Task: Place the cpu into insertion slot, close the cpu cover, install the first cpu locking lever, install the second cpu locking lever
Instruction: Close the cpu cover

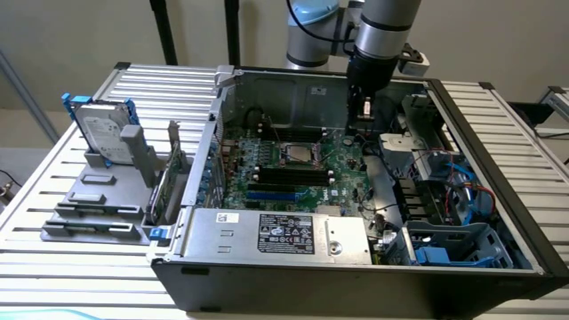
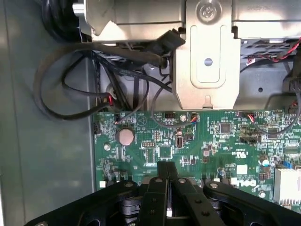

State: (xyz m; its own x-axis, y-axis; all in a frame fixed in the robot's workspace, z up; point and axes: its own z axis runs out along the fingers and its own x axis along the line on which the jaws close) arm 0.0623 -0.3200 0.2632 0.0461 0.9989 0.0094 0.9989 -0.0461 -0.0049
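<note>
- Pincer [image 1: 360, 123] hangs on the arm inside the open computer case [image 1: 356, 293], low over the far part of the green motherboard [image 1: 345, 168].
- Wrist view: pincer [image 2: 165, 165] fingers pressed together, tips meeting, nothing between them.
- Insertion slot [image 1: 298, 153] is mid-board, silvery rim visible. It lies toward the exterior view's left of the pincer and nearer the camera: near, clearly apart, no contact.
- A pale square face shows inside the slot rim. Cannot tell if that is the cpu or the cover, or whether the levers are latched.
- Black memory slots [image 1: 289, 177] sit just on the camera side of the slot; grey power supply [image 1: 276, 233] is at the case's near edge.
- Wrist view: beyond the fingertips lies the motherboard [image 2: 211, 141] with a coin cell [image 2: 125, 136], then a metal bracket [image 2: 207, 52] and looped black cables [image 2: 70, 84].
- Hard drive [image 1: 100, 130] stands in a grey holder on the slatted desk [image 1: 53, 267], outside the case, well apart from the pincer.
</note>
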